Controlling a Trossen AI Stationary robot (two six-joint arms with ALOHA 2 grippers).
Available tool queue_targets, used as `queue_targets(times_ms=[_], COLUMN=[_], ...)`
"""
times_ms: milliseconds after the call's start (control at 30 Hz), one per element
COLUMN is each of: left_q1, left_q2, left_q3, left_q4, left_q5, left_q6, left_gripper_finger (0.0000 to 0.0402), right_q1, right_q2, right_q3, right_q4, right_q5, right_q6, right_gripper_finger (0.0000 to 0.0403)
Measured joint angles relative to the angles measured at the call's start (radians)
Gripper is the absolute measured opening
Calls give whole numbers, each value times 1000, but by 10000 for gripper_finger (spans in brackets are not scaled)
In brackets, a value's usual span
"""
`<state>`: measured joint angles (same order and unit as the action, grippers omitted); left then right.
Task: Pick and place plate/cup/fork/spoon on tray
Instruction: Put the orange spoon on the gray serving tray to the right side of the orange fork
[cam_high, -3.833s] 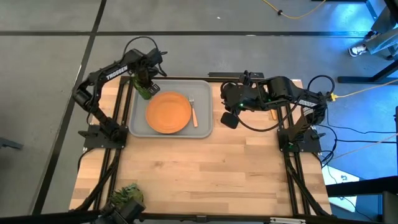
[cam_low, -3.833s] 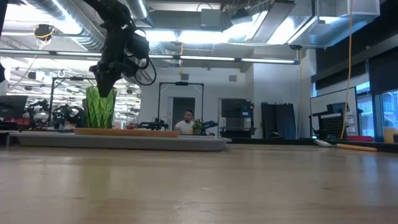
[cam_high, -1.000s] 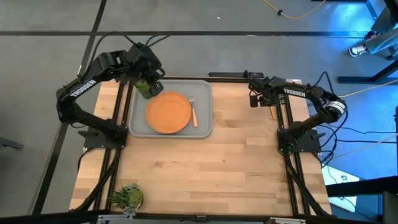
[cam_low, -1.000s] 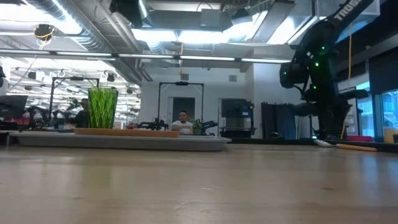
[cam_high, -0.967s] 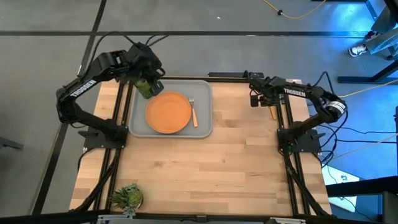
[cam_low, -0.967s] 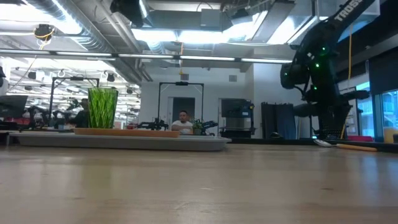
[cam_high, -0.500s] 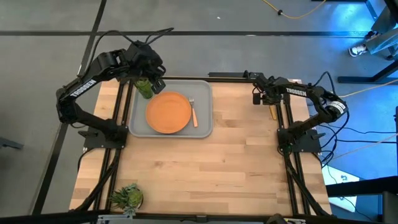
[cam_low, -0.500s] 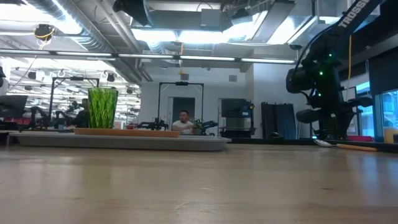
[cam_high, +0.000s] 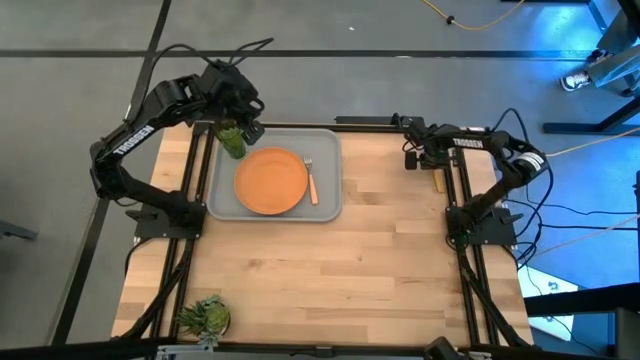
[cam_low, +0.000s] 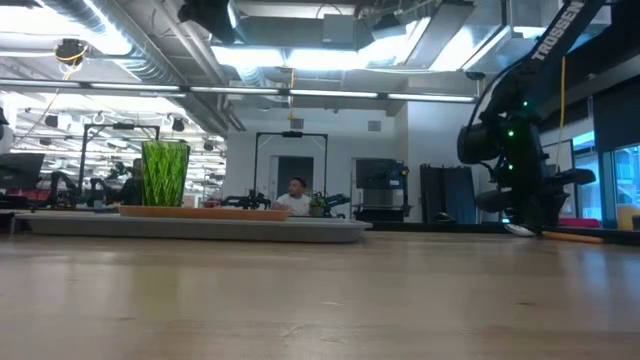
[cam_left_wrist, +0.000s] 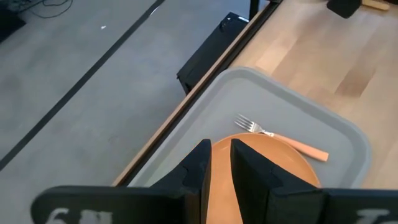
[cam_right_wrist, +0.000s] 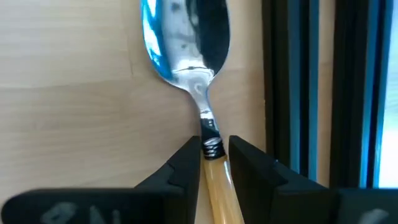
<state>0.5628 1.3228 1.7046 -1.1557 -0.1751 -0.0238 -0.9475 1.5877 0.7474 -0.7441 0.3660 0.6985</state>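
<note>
we see the tray, a flat grey rectangle with rounded corners and a raised rim, lying at the far left of the desk. on it the round orange plate lies flat near the middle. the fork lies just right of the plate on the tray floor, silver tines toward the far edge, tan-orange handle toward us. the ribbed dark-green cup stands upright in the tray's far left corner. the spoon lies on the bare wood at the desk's far right edge, well apart from the tray, its shiny rounded bowl facing up.
</note>
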Motion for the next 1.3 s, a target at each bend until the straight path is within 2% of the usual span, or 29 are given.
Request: queue_targets(times_ms=[433, 533, 633, 900, 1033, 1167, 1300], left_q1=[11, 11, 11, 11, 11, 11, 11], left_q2=[0, 0, 0, 0, 0, 0, 0], left_q3=[0, 0, 0, 0, 0, 0, 0], left_q4=[-1, -1, -1, -2, -2, -2, -2], left_q5=[0, 1, 1, 1, 1, 1, 1], left_q6=[0, 1, 1, 10, 10, 10, 34], left_gripper_finger=[54, 54, 54, 54, 54, 53, 53], right_q1=[-1, -5, -6, -1, 17, 46, 106], right_q2=[32, 32, 32, 16, -10, -38, -45], right_q3=[3, 3, 3, 7, 32, 52, 80], right_q4=[6, 13, 13, 0, -52, -58, -80], right_q5=[-8, -30, -44, -69, -151, -177, -198], right_q6=[-14, -12, -20, -65, -80, -77, -77], right_gripper_finger=[89, 72, 35, 33, 33, 4, 1])
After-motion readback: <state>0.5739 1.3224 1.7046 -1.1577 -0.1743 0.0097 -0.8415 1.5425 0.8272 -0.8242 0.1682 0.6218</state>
